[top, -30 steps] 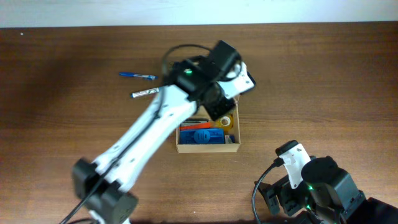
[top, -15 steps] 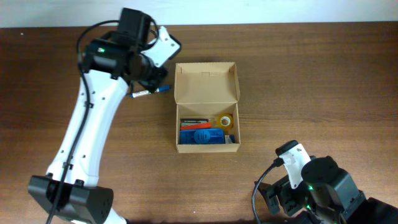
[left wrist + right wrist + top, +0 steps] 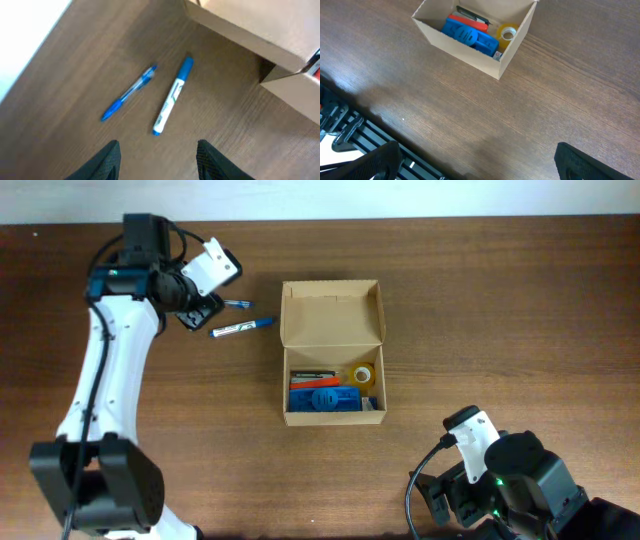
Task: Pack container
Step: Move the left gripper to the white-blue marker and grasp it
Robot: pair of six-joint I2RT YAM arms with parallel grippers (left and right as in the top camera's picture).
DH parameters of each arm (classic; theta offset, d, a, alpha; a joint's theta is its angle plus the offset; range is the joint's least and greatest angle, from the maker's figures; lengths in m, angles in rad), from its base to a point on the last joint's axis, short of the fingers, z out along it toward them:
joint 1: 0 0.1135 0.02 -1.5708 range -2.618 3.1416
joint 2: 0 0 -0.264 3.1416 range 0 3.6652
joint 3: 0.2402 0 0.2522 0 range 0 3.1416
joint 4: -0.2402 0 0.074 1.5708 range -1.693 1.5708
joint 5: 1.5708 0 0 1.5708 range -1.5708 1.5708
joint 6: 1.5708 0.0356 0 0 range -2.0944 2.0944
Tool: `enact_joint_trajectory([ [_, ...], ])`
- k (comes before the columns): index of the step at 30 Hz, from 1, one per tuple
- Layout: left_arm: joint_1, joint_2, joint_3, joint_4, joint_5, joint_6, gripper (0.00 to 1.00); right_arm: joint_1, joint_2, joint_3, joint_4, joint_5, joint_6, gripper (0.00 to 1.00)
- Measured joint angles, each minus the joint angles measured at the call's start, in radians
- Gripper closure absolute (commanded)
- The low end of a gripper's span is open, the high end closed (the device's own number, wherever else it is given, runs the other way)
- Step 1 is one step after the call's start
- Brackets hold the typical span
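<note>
The tan cardboard container stands open at mid-table, its flap lid folded back; it also shows in the right wrist view. Inside lie a blue object, a red item and a yellow tape roll. Two blue pens lie left of it: a marker and a thinner pen. My left gripper is open and empty, just left of the pens. My right gripper is open and empty, near the table's front right edge.
The table's front edge and a black metal rack below it show in the right wrist view. The right arm's base sits at the front right. A white wall runs along the table's far edge.
My left arm has swung from over the container leftward to the pens, uncovering the open lid. The right arm has not moved.
</note>
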Motion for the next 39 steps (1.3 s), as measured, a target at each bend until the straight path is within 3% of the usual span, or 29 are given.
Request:
enact_joint_trajectory([
  [7, -0.003, 0.16, -0.059, 0.101, 0.022, 0.042, 0.46, 0.0, 0.0, 0.0, 0.0, 0.0, 0.0, 0.01],
  [15, -0.003, 0.32, -0.059, 0.168, 0.026, 0.047, 0.47, 0.0, 0.0, 0.0, 0.0, 0.0, 0.0, 0.01],
  [39, -0.002, 0.393, -0.06, 0.243, 0.071, 0.047, 0.47, 0.0, 0.0, 0.0, 0.0, 0.0, 0.0, 0.01],
])
